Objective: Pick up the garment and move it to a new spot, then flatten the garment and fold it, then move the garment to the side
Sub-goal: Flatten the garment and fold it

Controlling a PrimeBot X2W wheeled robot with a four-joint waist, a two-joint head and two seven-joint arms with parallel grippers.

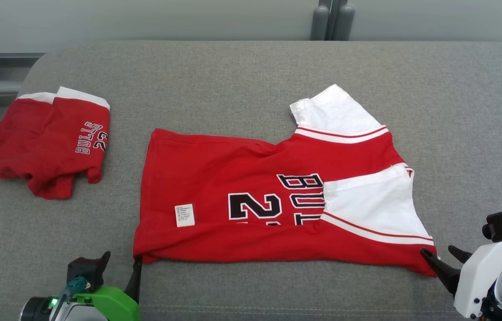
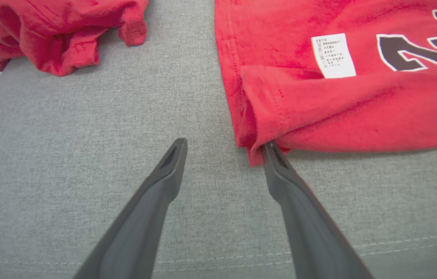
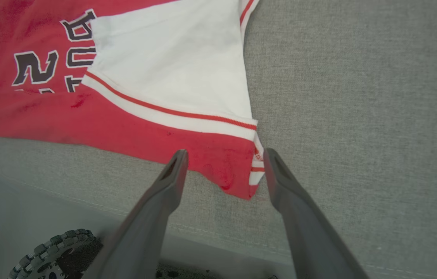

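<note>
Here we are over the grey table point(image 1: 251, 67), which runs nearly edge to edge in the head view. Across its middle lies the red jersey point(image 1: 215, 178), lengthwise, with the hem toward our left and the shoulders toward our right. Its near long edge is turned over onto the body, so the black number and lettering are cut off along that fold. It's mostly flat, we'd say, with a crease running up toward the far shoulder.

At the far left of the table, well apart from the jersey, sit the red shorts point(image 1: 41, 147). They are bunched up, with a white band along their far edge.

Back on the jersey there are two white sleeves. The far sleeve point(image 1: 333, 111) sticks out past the far edge. The near sleeve point(image 1: 373, 200) is laid over the chest and covers part of the lettering.

Now the tools. The left tool point(image 1: 122, 261) is down at the jersey's near left corner, released, its fingers spread wide. In the left wrist view one fingertip point(image 2: 270, 153) touches that hem corner. The other is over bare table, and nothing sits between them.

The right tool point(image 1: 437, 249) is at the near right corner, released too and gripping nothing. In its own wrist view the red-and-white corner lies in the gap between the two spread fingers.

Smallest of all is a white label point(image 1: 185, 215) near the hem, its print too small for us to read.
</note>
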